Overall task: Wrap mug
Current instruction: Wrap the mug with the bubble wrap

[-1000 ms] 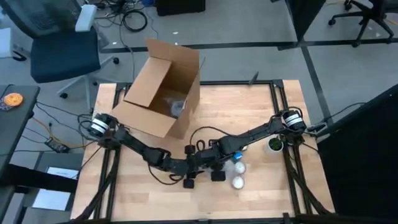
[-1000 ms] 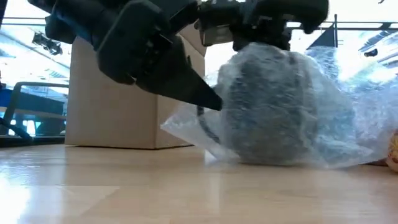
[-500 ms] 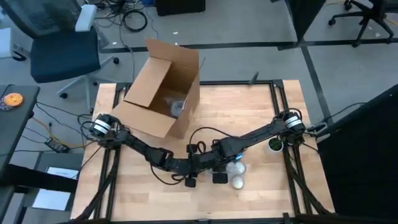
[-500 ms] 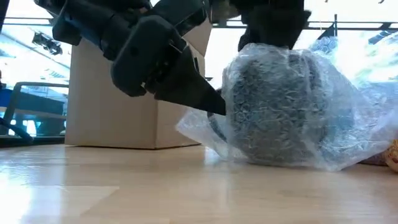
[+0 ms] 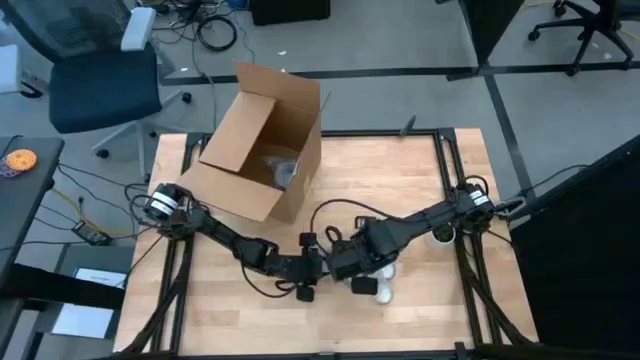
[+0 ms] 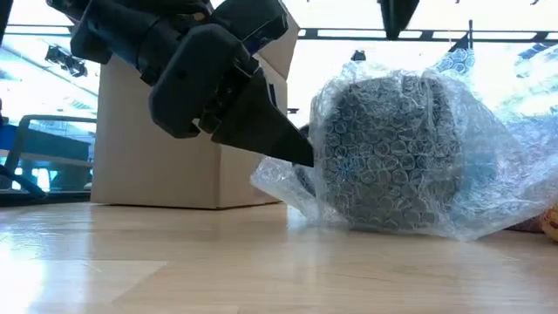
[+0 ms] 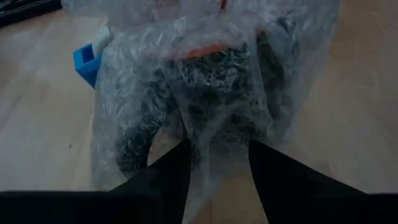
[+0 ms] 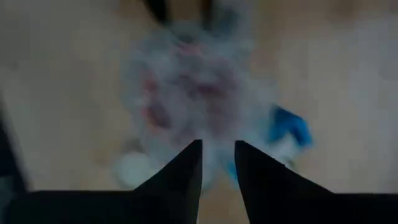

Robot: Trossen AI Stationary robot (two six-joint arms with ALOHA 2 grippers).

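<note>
The mug point(image 6: 397, 153), a dark body swathed in clear bubble wrap point(image 6: 488, 174), is seen standing on the wooden table point(image 5: 400, 190) near its front edge, with the loose sheet trailing off to one side. In the low view the left gripper point(image 6: 301, 148) is brought in slanting downward from the side of the cardboard box point(image 6: 157, 139), its dark fingers point(image 6: 261, 131) tapering to a point that meets the wrap at the mug's flank. In the left wrist view point(image 7: 217, 165) the two fingers are shown a narrow way apart with a fold of the wrap lying between them; whether the film is actually pinched cannot be told. The right gripper point(image 8: 217, 158) is held above the bundle, pointing down at it, its fingers parted by a slim gap with nothing between them; only a dark tip point(image 6: 394, 16) is caught at the top of the low view, clear of the wrap. From above, both arms are seen meeting over the parcel.
</note>
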